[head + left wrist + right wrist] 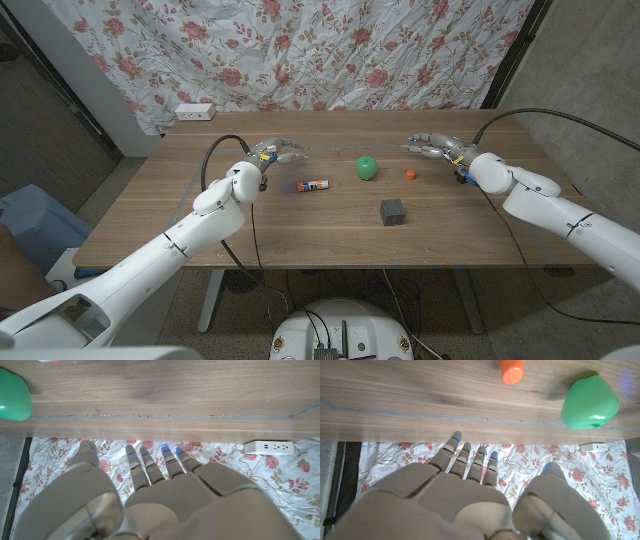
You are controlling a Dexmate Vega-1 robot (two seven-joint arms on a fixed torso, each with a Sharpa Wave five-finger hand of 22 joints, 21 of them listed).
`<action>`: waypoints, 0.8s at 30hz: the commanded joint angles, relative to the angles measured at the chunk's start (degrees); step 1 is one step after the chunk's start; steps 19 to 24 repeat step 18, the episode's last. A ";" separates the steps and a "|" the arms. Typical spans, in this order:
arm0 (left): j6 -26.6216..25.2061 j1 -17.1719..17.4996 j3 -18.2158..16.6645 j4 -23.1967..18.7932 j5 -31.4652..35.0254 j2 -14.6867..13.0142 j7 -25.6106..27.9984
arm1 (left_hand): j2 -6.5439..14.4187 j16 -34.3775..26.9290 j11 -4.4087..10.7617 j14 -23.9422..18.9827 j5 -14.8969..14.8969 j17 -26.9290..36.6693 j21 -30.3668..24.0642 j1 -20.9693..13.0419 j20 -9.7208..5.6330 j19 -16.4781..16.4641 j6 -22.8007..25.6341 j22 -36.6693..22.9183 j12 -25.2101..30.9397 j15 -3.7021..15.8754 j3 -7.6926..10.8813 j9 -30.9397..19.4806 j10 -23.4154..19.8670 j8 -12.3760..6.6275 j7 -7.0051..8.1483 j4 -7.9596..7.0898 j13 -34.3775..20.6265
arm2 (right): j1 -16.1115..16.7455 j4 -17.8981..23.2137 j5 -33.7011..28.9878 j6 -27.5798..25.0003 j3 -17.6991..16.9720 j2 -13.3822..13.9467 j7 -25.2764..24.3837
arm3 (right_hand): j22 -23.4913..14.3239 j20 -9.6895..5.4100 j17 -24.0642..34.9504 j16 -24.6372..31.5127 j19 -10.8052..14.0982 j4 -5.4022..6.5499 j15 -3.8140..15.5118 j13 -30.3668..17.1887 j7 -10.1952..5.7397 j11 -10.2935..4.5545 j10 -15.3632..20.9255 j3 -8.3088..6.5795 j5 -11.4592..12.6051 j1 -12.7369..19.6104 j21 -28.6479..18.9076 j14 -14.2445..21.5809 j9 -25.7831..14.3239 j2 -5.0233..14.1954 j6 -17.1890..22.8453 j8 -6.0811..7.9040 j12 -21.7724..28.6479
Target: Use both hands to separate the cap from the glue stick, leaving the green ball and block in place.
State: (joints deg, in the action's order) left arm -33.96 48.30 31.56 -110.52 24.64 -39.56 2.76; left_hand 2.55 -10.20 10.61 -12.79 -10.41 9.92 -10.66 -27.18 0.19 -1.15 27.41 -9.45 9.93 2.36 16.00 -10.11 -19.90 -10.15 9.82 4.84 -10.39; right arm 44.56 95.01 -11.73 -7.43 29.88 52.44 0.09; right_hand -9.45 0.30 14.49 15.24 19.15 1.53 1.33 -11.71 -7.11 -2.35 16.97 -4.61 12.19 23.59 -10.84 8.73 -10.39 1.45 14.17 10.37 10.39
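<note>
The glue stick (313, 185) lies on its side on the wooden table (200, 215), its white and orange body uncapped. Its small orange cap (410, 174) (511, 370) stands apart to the right. Between them sits the green ball (367, 167) (12, 396) (590, 402). The dark block (392, 211) rests nearer the front edge. My left hand (277, 152) (150, 495) hovers behind and left of the glue stick, fingers apart, holding nothing. My right hand (437, 148) (475, 490) is behind and right of the cap, fingers spread and empty.
A floral curtain (330, 50) hangs behind the table. A white power strip (194, 111) (268, 447) lies on the table at the far left corner. Black cables (215, 160) run along both arms. Bare wood lies along the table's front edge.
</note>
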 commanded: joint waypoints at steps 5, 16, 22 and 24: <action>8.80 0.52 -1.72 4.82 -12.52 -1.81 8.98 | 2.62 -0.25 -0.76 0.42 0.08 0.23 -0.15 2.53 0.05 -0.65 -1.96 -0.23 0.46 1.59 0.39 -0.14 1.31 0.27 -0.95 -1.52 -0.05 | 0.91 -2.64 8.30 3.36 -1.82 -2.35 -3.55 | -0.10 -0.29 -0.04 0.03 0.48 0.89 0.39 0.10 0.55 0.22 -0.35 0.10 -0.17 -1.50 -0.24 0.18 0.01 0.66 -0.29 0.10 0.35; 16.62 -0.23 -2.46 10.82 -19.98 0.13 12.37 | 5.76 -0.23 -1.79 0.70 -0.24 0.24 -0.27 4.60 0.03 -1.34 -3.96 -0.24 0.67 1.38 1.45 -0.10 2.11 0.30 -1.80 -2.70 0.01 | 1.70 -3.33 13.16 3.90 -2.89 -3.55 -4.46 | -0.09 -0.50 -0.20 -0.06 0.78 1.59 0.32 0.34 1.00 0.48 -0.24 0.21 -0.24 -2.92 -0.20 0.59 0.07 1.50 -0.19 0.22 0.50; 20.98 -0.56 -2.38 13.37 -20.88 0.88 13.58 | 6.38 -0.17 -2.63 0.93 -0.29 0.23 -0.25 5.26 -0.12 -1.37 -4.76 -0.25 0.70 1.29 1.70 -0.08 2.36 0.39 -2.31 -3.06 0.01 | 1.91 -1.92 13.88 3.03 -3.11 -3.15 -4.08 | -0.09 -0.51 -0.24 -0.09 0.81 1.66 0.28 0.37 1.06 0.47 -0.26 0.26 -0.25 -3.10 -0.20 0.62 0.07 1.52 -0.09 0.27 0.50; 20.98 -0.56 -2.38 13.37 -20.88 0.88 13.58 | 6.38 -0.17 -2.63 0.93 -0.29 0.23 -0.25 5.26 -0.12 -1.37 -4.76 -0.25 0.70 1.29 1.70 -0.08 2.36 0.39 -2.31 -3.06 0.01 | 1.91 -1.92 13.88 3.03 -3.11 -3.15 -4.08 | -0.09 -0.51 -0.24 -0.09 0.81 1.66 0.28 0.37 1.06 0.47 -0.26 0.26 -0.25 -3.10 -0.20 0.62 0.07 1.52 -0.09 0.27 0.50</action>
